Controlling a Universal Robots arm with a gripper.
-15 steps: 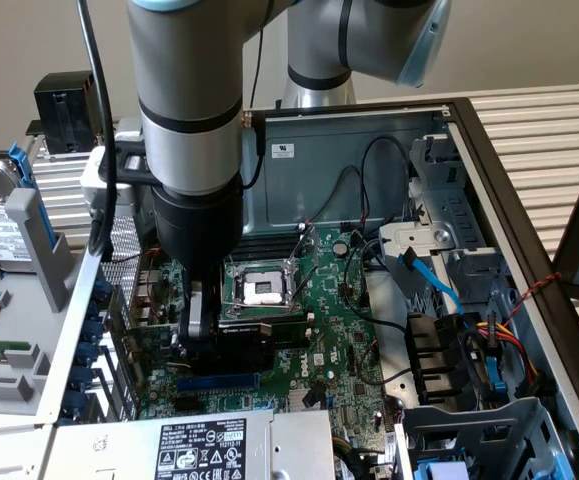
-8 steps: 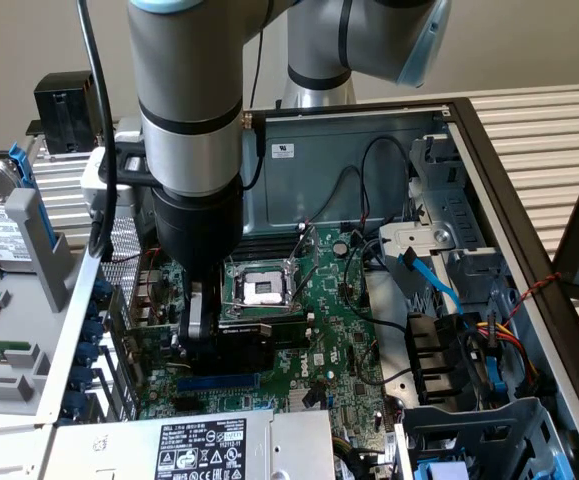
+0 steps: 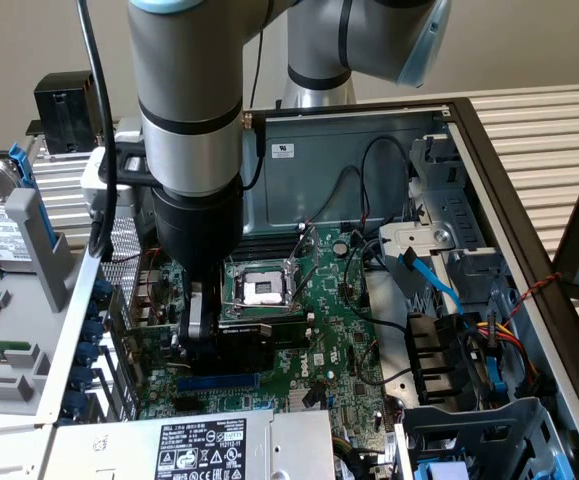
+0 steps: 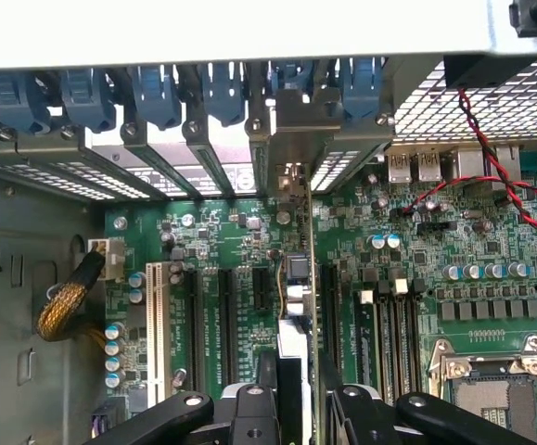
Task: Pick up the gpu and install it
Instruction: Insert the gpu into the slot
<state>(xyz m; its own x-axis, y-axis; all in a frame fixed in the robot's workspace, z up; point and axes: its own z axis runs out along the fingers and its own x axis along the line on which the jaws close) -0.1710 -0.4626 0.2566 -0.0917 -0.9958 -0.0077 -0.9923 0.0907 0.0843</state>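
bench (image 3: 554,125): pale, slatted | open computer case (image 3: 319,190): centre | grey parts tray (image 3: 29,330): 9 o'clock | black box (image 3: 64,108): 10 o'clock

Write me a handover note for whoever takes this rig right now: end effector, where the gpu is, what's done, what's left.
End effector: closed on the gpu, gripping it from above.
The gpu stands on edge inside the open case, over the motherboard beside the CPU socket, bracket end toward the rear slot covers.
Done: card picked up and brought over the expansion slots.
Left: full seating cannot be confirmed; card not yet released.
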